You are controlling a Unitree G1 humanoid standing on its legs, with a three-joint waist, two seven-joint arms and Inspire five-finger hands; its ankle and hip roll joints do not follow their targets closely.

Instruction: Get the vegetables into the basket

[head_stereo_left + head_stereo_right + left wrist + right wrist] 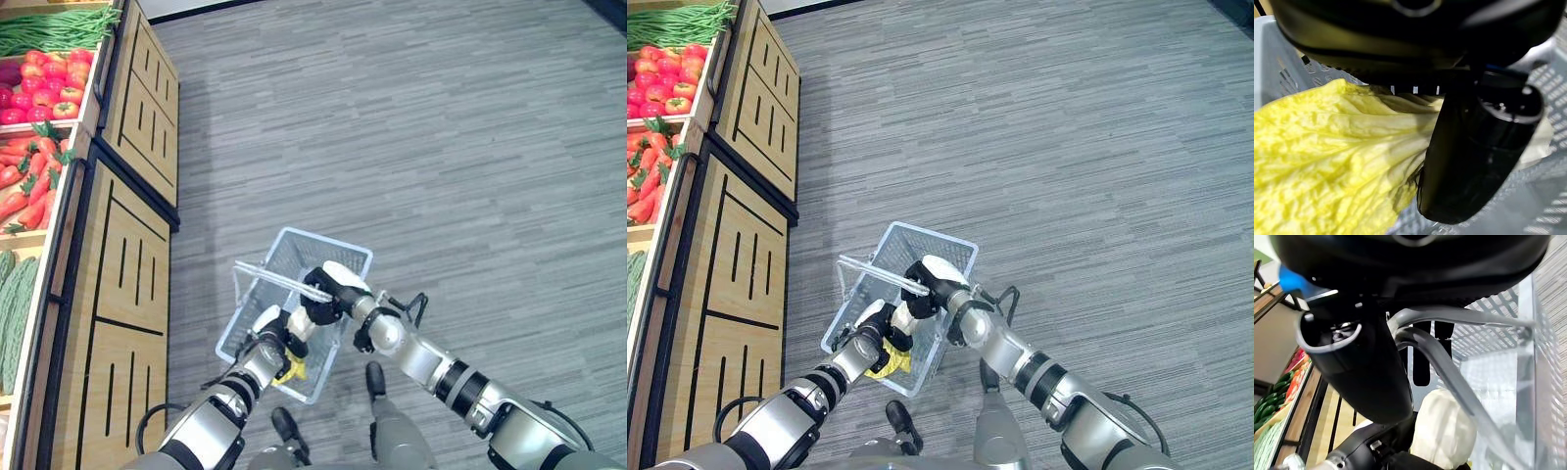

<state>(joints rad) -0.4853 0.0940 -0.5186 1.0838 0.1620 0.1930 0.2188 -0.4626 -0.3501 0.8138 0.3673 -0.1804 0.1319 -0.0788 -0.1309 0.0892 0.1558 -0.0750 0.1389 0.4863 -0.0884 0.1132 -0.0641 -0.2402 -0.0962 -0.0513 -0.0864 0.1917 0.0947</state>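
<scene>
Lowering a yellow leafy cabbage point(1327, 156) into the plastic basket point(323, 247): that looks to be the step in hand. The cabbage sits inside the near end of the basket, its crinkled leaves showing at the near rim in the eye views point(291, 370). The left hand point(274, 328) has its thumb and fingers curled around the pale stalk end, starting to loosen; the wrist view shows the thumb pressed into the leaves. Just at two o'clock of it, the right hand point(328, 289) is closed around the basket's grey handles point(1459, 377), carrying the basket clear of the grey plank floor point(441, 127).

To do this well, judging from here: keep the right hand's hold level so the basket does not tip toward the loaded near end. Let the cabbage settle on the mesh bottom before the left fingers open fully, then draw the hand straight up between the handles, not sideways into them. Leaves may snag on a finger; release slowly.

At ten o'clock, well apart, the wooden produce stand point(137, 117) holds tomatoes point(44, 93), carrots point(24, 181) and green beans point(54, 27).
</scene>
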